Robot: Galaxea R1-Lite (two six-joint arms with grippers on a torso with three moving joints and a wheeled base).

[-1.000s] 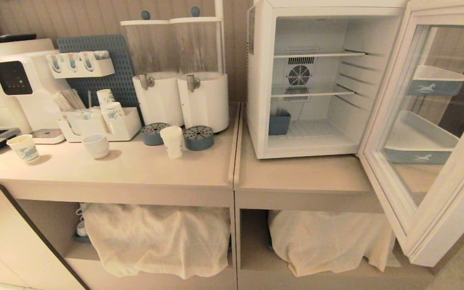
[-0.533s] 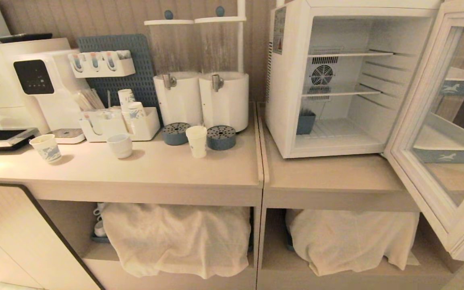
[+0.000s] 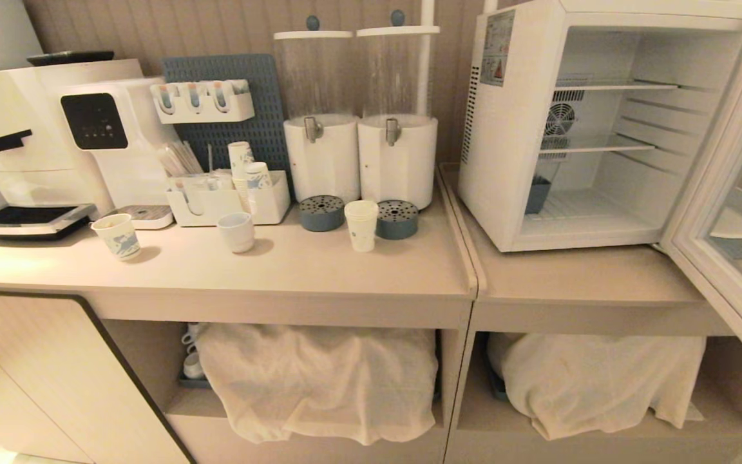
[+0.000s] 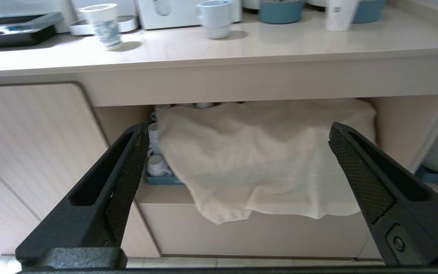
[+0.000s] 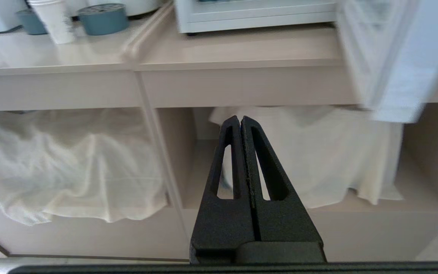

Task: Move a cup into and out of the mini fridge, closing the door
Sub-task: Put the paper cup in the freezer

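Cup (image 3: 362, 224): upright on the surface (image 3: 294, 264), before two blue drip trays, well back from the front edge.
Mini fridge (image 3: 577, 129): door (image 3: 725, 212) swung wide, shelves bare, side sticker unreadable.
Left tool (image 4: 238, 152): spread apart, empty, below surface.
Right tool (image 5: 240, 125): pressed together, empty.

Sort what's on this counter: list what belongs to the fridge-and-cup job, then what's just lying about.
For the job:
- cup, on the counter
- mini fridge, standing open
- door, swung wide

Lying about:
- patterned cup
- squat cup
- two drink dispensers
- coffee machine
- cloths below
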